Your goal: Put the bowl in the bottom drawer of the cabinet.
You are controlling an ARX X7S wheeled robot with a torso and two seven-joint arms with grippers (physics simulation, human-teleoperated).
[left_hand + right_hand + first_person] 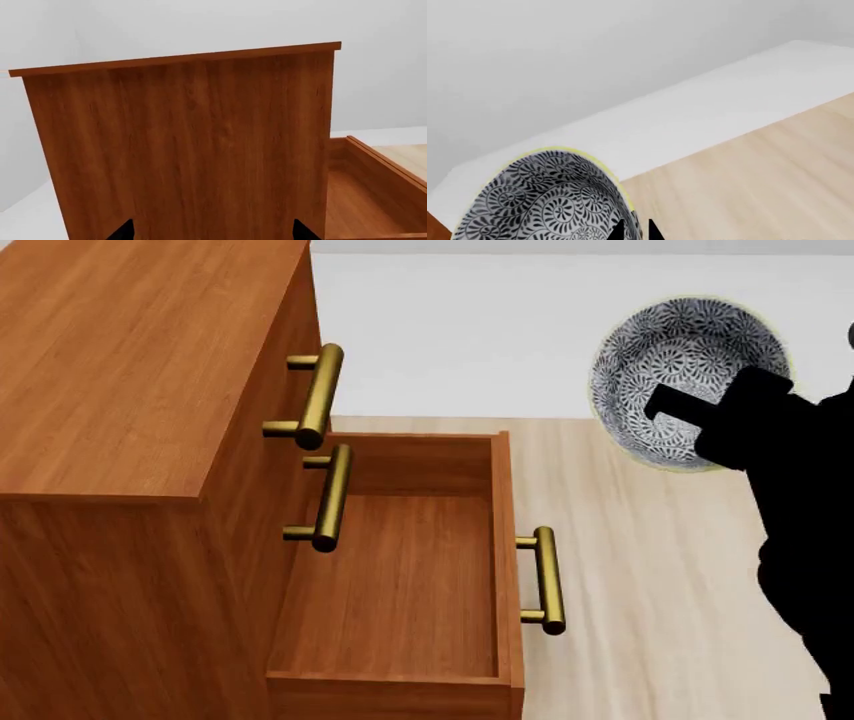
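head view alone shows bottom drawer (400, 590) handle (545, 580).

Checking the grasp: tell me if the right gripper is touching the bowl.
Touching: in the head view, the right gripper clamps the bowl at its rim.

bottom drawer (400, 590) pulled out, open-topped, unobstructed

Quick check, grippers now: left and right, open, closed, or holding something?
Left gripper: open, holding nothing, facing the cabinet.
Right gripper: shut on the rim of the bowl.
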